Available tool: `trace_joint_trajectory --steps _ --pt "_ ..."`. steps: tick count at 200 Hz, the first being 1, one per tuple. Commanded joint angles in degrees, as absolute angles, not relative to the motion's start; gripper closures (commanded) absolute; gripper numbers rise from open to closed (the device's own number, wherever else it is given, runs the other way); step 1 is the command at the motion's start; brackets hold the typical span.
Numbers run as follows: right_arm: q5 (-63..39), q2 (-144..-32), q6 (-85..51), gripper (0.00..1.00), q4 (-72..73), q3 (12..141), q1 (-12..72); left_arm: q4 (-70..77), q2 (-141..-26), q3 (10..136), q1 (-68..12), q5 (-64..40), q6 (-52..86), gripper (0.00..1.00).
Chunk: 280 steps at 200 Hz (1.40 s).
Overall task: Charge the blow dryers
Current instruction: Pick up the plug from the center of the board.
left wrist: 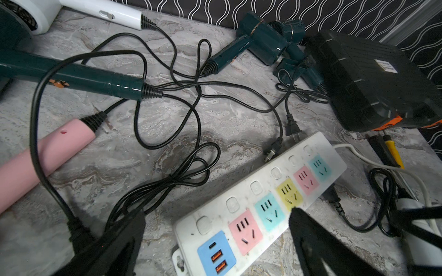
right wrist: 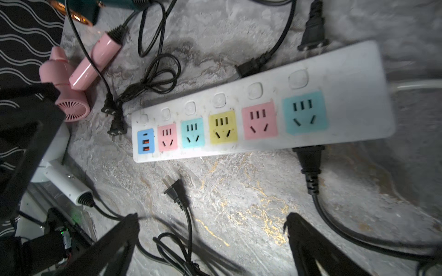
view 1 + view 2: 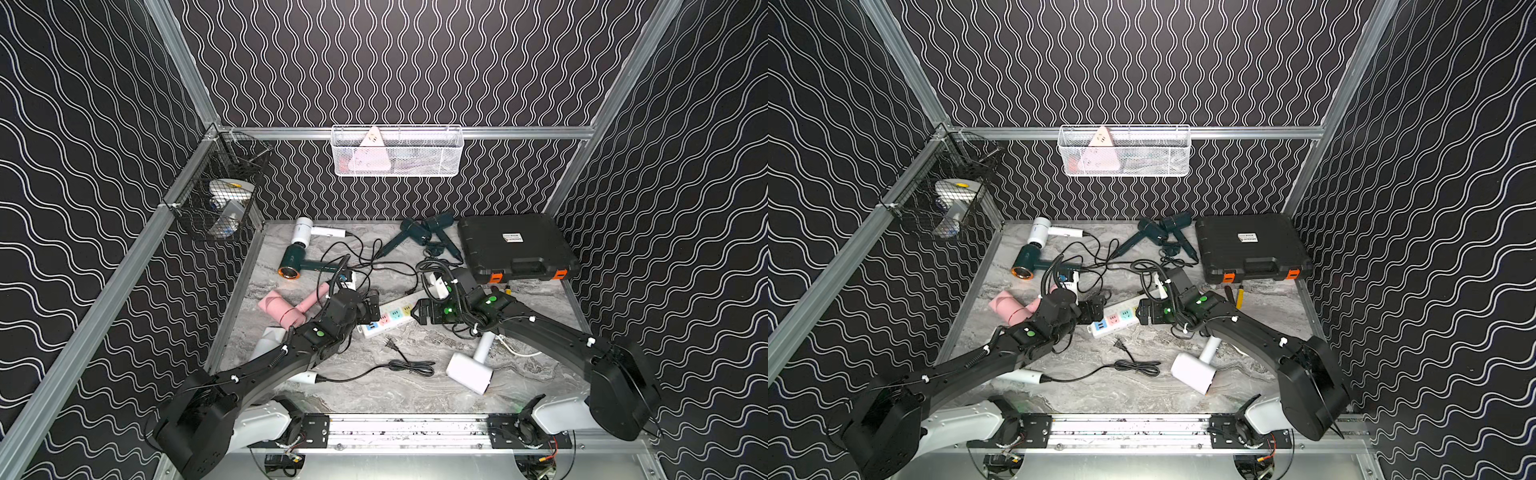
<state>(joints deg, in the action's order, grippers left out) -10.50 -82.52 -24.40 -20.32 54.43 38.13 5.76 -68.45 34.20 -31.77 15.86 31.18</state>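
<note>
My left end effector (image 3: 370,311) and right end effector (image 3: 423,312) hang wide open, empty, at either end of the strip (image 3: 388,320) on the worktop (image 3: 374,395). Every socket looks empty, plugs (image 2: 175,191) loose beside it: I judge nothing charging yet, all dryers remaining. Pink dryer (image 3: 278,309) left, teal pair (image 3: 417,233) far, white dryer (image 3: 467,372) near right. A second white dryer (image 3: 266,338) hides under my left arm; cords too tangled to trace.

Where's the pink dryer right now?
In both top views the pink dryer lies by the table's left edge, nearer the robot than the copper-ringed dryer, partly behind the left arm.
</note>
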Motion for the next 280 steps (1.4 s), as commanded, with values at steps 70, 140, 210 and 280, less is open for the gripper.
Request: trace_joint_trajectory --steps 70,140,210,280 --pt "-15.6 -85.7 -15.1 0.06 -13.3 52.7 39.4 9.5 -70.9 33.1 -24.8 8.3 36.5 0.01" --pt "-8.2 -92.1 -9.3 0.37 -11.3 53.4 47.8 10.7 -69.7 31.4 -22.6 8.0 37.5 0.01" --pt "-0.6 -97.6 -5.5 0.44 -8.8 52.3 55.3 10.3 -67.6 30.8 -22.4 9.5 37.3 0.01" --pt "1.5 -100.8 -4.2 0.49 -3.2 50.3 57.0 10.1 -68.2 31.1 -22.4 9.4 37.1 0.01"
